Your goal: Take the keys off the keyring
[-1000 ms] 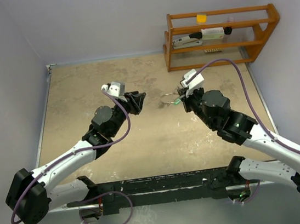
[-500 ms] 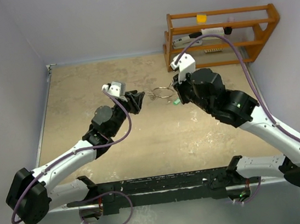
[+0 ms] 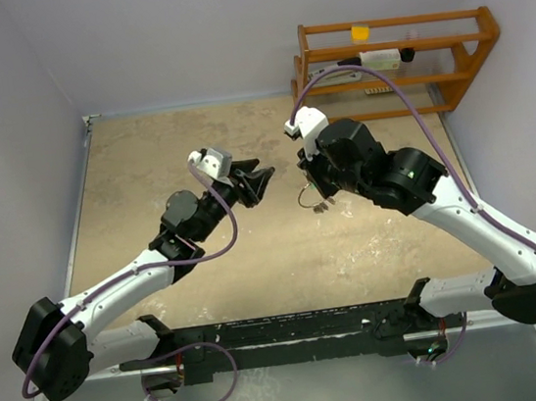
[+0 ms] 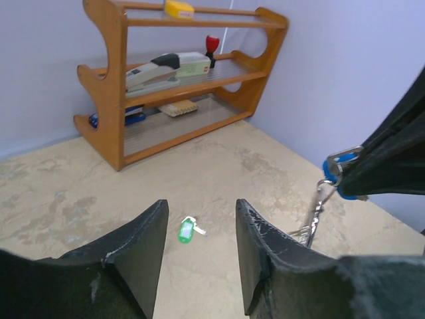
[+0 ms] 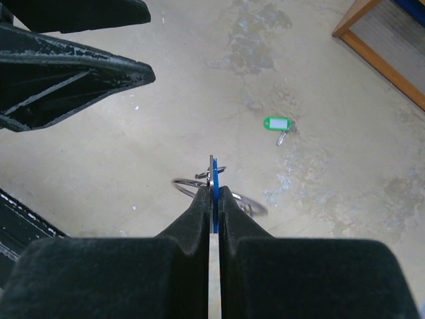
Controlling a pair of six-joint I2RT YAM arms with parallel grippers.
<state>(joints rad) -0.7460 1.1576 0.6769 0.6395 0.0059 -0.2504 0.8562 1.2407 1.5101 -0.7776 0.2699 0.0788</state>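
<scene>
Right gripper (image 5: 212,199) clenched the blue-headed metal key (image 5: 214,181), thin silver keyring (image 5: 186,189) dangling. Left gripper (image 3: 258,184), at nine o'clock, gaped; it probably needed to grasp the ring next.

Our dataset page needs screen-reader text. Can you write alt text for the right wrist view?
The right end effector is shut on a blue-headed key, the keyring hanging from it over the table. A green key tag lies loose on the table farther off, and the left end effector shows at upper left.
</scene>
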